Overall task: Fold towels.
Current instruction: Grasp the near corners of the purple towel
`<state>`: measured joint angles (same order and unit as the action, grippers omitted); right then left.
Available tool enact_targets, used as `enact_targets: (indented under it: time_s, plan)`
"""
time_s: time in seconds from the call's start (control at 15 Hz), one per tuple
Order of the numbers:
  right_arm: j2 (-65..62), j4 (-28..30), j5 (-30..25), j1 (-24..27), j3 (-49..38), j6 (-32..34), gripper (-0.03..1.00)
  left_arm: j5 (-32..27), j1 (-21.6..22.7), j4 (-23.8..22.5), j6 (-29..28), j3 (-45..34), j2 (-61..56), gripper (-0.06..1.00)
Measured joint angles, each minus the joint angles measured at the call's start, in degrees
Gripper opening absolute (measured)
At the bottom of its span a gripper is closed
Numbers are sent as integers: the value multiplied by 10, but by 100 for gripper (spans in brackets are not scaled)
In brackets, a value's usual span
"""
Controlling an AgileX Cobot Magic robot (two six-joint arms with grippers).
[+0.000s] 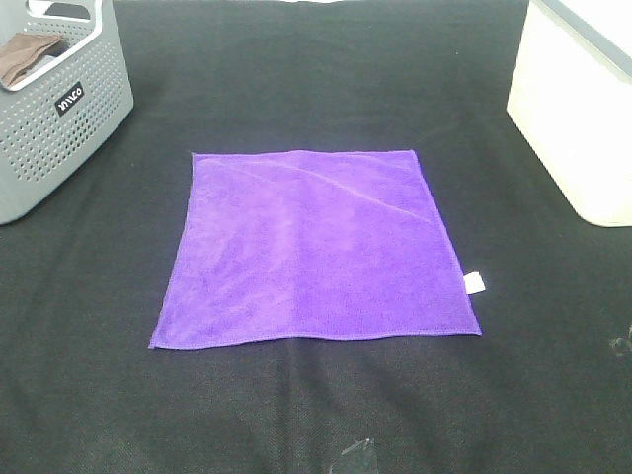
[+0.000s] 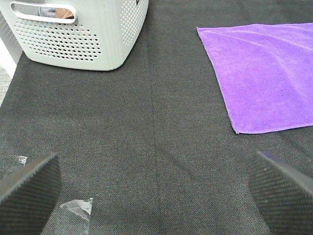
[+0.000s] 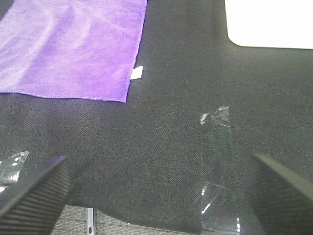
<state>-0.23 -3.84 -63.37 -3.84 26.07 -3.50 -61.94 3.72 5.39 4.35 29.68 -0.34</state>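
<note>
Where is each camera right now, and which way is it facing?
Exterior high: mounted high, looking down at the flat purple towel, grey perforated basket left, white bin right; no arm shows.
Left wrist: on the left arm, facing the basket and a towel corner past the open left gripper.
Right wrist: on the right arm, facing the towel's white tag past the open right gripper.
Shared: all three see the towel.

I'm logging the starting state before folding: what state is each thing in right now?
Purple towel, spread flat, unfolded.
Towel tag, sticking out past the hem.
Grey basket, upright, holding a brown cloth.
White box, inside not visible.
Left gripper, jaws open, empty.
Right gripper, jaws open, empty.
</note>
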Motion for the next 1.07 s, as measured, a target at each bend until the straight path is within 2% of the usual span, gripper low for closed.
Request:
enact_targets:
  time_s: [1.07]
  plan:
    - [0,0,0,0,0,0,96,0,0,0,-1,0,0,99]
